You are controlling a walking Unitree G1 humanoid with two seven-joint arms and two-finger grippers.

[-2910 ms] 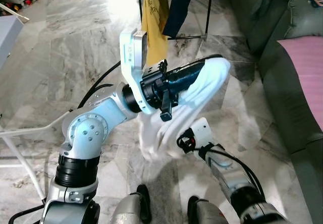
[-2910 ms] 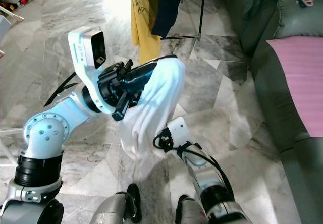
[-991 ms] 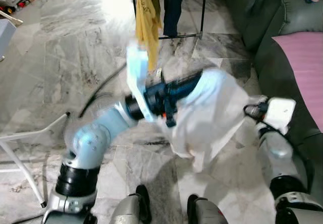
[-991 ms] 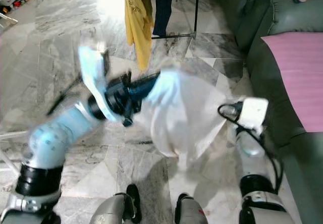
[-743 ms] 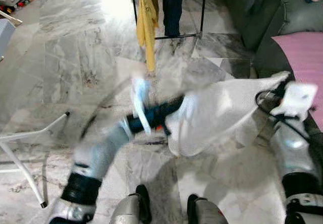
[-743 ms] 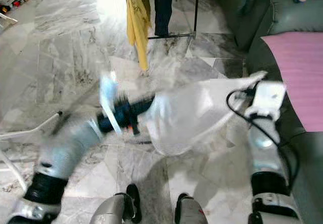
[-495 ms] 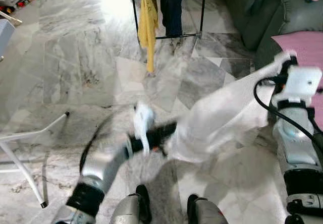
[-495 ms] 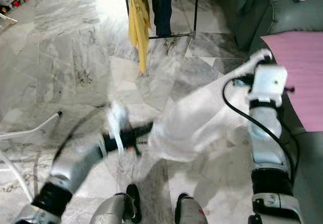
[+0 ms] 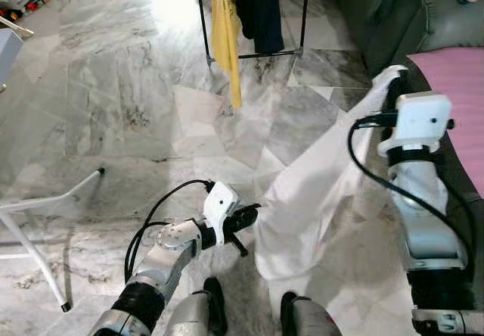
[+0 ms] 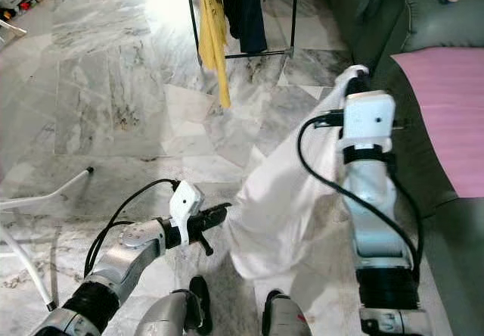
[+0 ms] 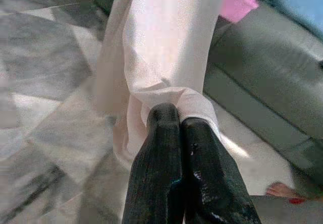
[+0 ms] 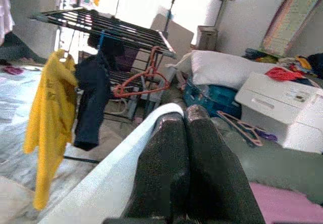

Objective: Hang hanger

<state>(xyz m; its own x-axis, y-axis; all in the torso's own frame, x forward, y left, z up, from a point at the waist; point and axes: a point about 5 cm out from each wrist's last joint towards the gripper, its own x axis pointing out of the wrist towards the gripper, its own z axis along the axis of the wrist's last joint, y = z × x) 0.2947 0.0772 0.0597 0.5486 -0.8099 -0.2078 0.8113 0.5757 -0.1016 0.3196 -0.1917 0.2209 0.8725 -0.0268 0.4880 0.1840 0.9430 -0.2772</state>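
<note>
A white garment (image 9: 318, 192) hangs stretched on a slant between my two grippers. My left gripper (image 9: 253, 213) is lower, well above the floor in front of my feet, and is shut on the garment's lower edge (image 11: 166, 95). My right gripper (image 9: 395, 80) is raised at the right beside the sofa, shut on the garment's top edge (image 12: 126, 158). A drying rack (image 12: 101, 24) stands ahead, with a yellow shirt (image 9: 225, 26) and a dark garment (image 9: 259, 10) hanging from it. A red hanger (image 12: 141, 82) hangs on the rack.
A green sofa (image 9: 363, 10) with a pink cushion (image 9: 454, 71) runs along the right. A white stand's leg (image 9: 45, 200) lies on the marble floor at the left. A person's bare foot (image 11: 282, 191) shows by the sofa. A pink hanger (image 12: 242, 128) lies on the sofa's back.
My left arm has dropped from chest height to a lower height. My right arm has swung up and to the right, pulling the white garment out into a long slant.
</note>
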